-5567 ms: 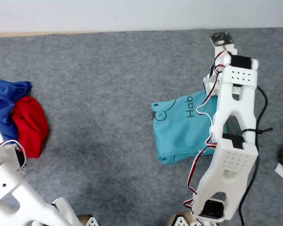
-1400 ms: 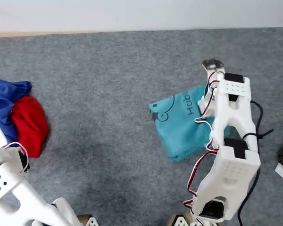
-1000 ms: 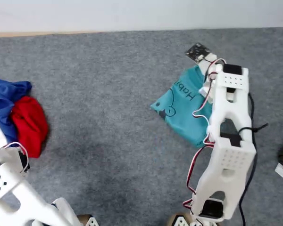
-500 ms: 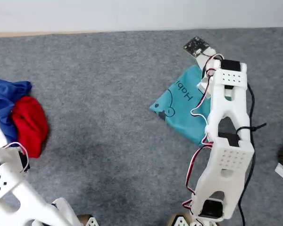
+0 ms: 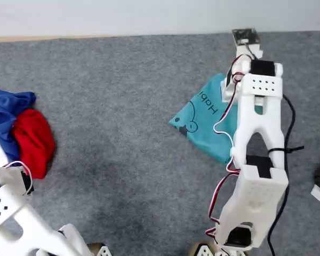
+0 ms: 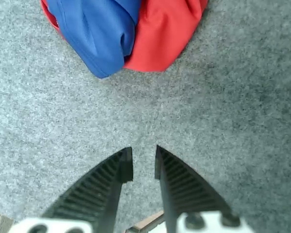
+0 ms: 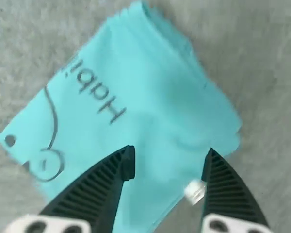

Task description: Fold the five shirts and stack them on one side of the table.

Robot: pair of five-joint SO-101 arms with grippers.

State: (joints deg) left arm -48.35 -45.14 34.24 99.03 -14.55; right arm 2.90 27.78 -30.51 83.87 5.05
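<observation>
Right gripper (image 7: 169, 162) hangs over the teal shirt (image 7: 136, 97), jaws spread; left gripper (image 6: 144, 162), jaws slightly parted, hovers above the bench (image 6: 242, 111) near the blue shirt (image 6: 102, 34) and red shirt (image 6: 165, 34).

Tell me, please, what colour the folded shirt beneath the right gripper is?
The shirt is teal with dark print, clearest in the right wrist view.
</observation>
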